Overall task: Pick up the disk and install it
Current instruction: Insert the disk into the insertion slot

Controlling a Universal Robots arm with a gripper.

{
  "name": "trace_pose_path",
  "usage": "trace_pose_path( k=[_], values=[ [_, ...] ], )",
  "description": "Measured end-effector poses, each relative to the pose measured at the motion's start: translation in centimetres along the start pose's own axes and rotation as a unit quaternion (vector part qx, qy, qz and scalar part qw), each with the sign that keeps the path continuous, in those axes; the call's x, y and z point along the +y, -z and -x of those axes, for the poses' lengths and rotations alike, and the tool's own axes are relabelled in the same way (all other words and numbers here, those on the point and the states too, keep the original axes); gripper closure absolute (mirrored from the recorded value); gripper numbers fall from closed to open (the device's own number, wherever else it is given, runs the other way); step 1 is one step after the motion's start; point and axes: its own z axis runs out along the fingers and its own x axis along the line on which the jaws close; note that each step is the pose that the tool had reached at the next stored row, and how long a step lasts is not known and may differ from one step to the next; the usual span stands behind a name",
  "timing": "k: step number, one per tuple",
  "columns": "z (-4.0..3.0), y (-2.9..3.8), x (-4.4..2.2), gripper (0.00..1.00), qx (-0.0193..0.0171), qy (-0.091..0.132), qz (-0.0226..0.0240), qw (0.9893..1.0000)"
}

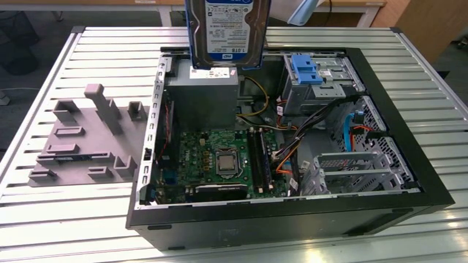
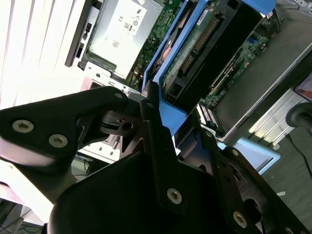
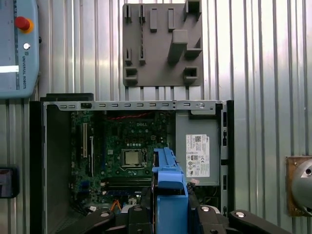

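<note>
Above an open computer, my black gripper (image 2: 175,119) is clamped on the disk (image 1: 223,33), with its jointed metal fingers (image 2: 158,146) pressed against either side of the blue plastic carrier (image 3: 169,183) that frames it. In the exterior view the disk hangs upright over the far edge of the case (image 1: 292,222). It is a flat silver rectangle with its glossy white-and-blue label facing the camera, and thin blue rails run down both long edges. The second wrist view shows its other face, a green circuit panel set in dark metal. Directly below the disk sits a plain grey metal box (image 1: 203,98) with a white sticker. Nearer than that lies the green main board (image 1: 208,164), which is studded with small parts and has a square silver chip (image 1: 227,163) at its middle. The case is a black-walled tower lying on its side with the lid off. At its far end, towards the exterior view's right, a blue plastic latch lies flat on top of a silver drive bay. A perforated silver cage (image 1: 351,170) fills the near corner on that side. The case rests on a table (image 1: 73,219) of pale ribbed metal slats. On the exterior view's left, just beside the case, is a matte grey moulded plate (image 1: 80,142) with blocky posts and low ridges.
</note>
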Motion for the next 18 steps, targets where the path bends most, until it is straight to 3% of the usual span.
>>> trace_pose_path(
  k=[11,18],
  values=[
    [-1.5,0.01,-0.05,0.64,0.0,0.0,0.0,1.0],
    [-2.81,0.02,-0.1,0.64,0.0001,0.0,0.0001,1.0]
  ],
)
